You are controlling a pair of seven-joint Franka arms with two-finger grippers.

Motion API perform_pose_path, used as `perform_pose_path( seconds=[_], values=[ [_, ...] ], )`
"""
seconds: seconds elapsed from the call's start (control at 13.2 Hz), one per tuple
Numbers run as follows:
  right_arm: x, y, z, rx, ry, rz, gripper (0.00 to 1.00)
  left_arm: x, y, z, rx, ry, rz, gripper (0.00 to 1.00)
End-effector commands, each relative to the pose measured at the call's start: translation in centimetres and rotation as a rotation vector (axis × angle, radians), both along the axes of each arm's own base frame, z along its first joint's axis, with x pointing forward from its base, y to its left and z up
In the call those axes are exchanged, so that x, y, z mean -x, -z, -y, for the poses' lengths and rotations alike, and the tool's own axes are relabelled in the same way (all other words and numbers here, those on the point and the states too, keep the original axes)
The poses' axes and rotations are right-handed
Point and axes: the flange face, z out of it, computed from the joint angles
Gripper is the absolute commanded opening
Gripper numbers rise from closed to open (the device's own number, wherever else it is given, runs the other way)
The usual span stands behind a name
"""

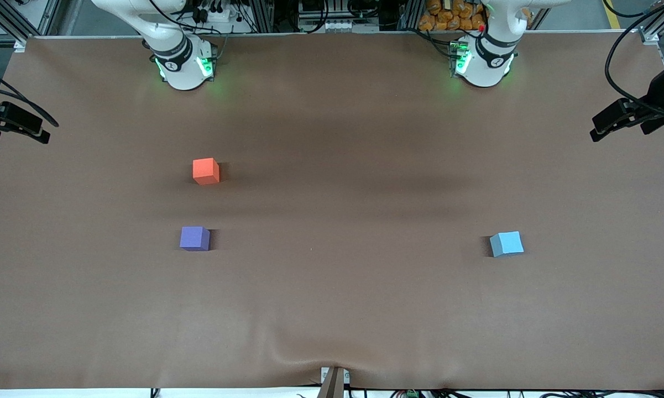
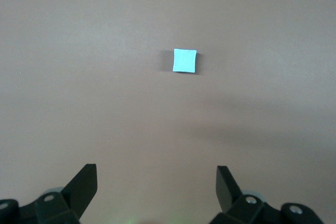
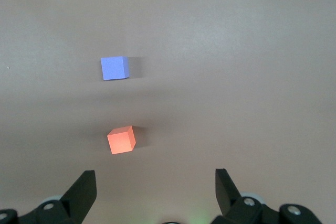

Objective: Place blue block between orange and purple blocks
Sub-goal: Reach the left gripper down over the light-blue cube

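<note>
The blue block (image 1: 506,244) sits on the brown tabletop (image 1: 337,287) toward the left arm's end, well apart from the other two cubes and untouched. The orange block (image 1: 205,171) and the purple block (image 1: 194,238) stand toward the right arm's end, the purple one nearer the front camera than the orange, with a bare gap of tabletop between them. The left gripper (image 2: 156,184) hangs high over the tabletop above the blue block (image 2: 185,60), its jaws spread wide and holding nothing. The right gripper (image 3: 156,187) hangs high over the orange block (image 3: 121,140) and purple block (image 3: 114,68), its jaws likewise wide apart and empty. Both grippers show in the front view.
</note>
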Motion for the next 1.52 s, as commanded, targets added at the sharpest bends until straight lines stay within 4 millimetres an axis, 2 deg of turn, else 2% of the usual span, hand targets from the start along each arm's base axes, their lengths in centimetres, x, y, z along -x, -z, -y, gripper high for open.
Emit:
perform_pose_path(
  seconds=[0.0, 0.3, 0.53, 0.61, 0.76, 0.91, 1.14, 1.29, 1.44],
  values=[
    [-0.1, -0.1, -0.2, -0.012, 0.007, 0.003, 1.0, -0.6, -0.1, 0.3, 0.005, 0.017, 0.003, 1.0],
    [-0.1, -0.2, -0.1, -0.012, 0.009, 0.004, 1.0, -1.2, 0.9, -0.2, 0.005, 0.009, -0.016, 1.0],
    [-0.1, -0.1, -0.2, -0.012, 0.006, 0.003, 1.0, -3.4, 5.5, 0.2, 0.017, 0.021, -0.088, 1.0],
    [-0.1, -0.2, -0.2, -0.012, 0.006, 0.004, 1.0, -4.2, 7.4, 0.3, 0.017, 0.023, -0.095, 1.0],
    [-0.1, -0.2, -0.1, -0.012, 0.007, 0.004, 1.0, -5.1, 12.9, 0.1, 0.019, 0.021, -0.061, 1.0],
    [-0.1, -0.2, -0.1, -0.012, 0.009, 0.004, 1.0, -6.2, 19.3, 0.5, 0.022, 0.028, -0.035, 1.0],
    [-0.1, -0.2, -0.1, -0.012, 0.007, 0.004, 1.0, -8.3, 27.8, 1.1, 0.029, 0.037, -0.028, 1.0],
    [-0.1, -0.2, -0.1, -0.012, 0.007, 0.004, 1.0, -9.3, 32.0, 1.1, 0.032, 0.04, -0.015, 1.0],
    [-0.1, -0.2, -0.1, -0.012, 0.006, 0.004, 1.0, -9.9, 35.1, 1.1, 0.033, 0.042, -0.008, 1.0]
  ],
)
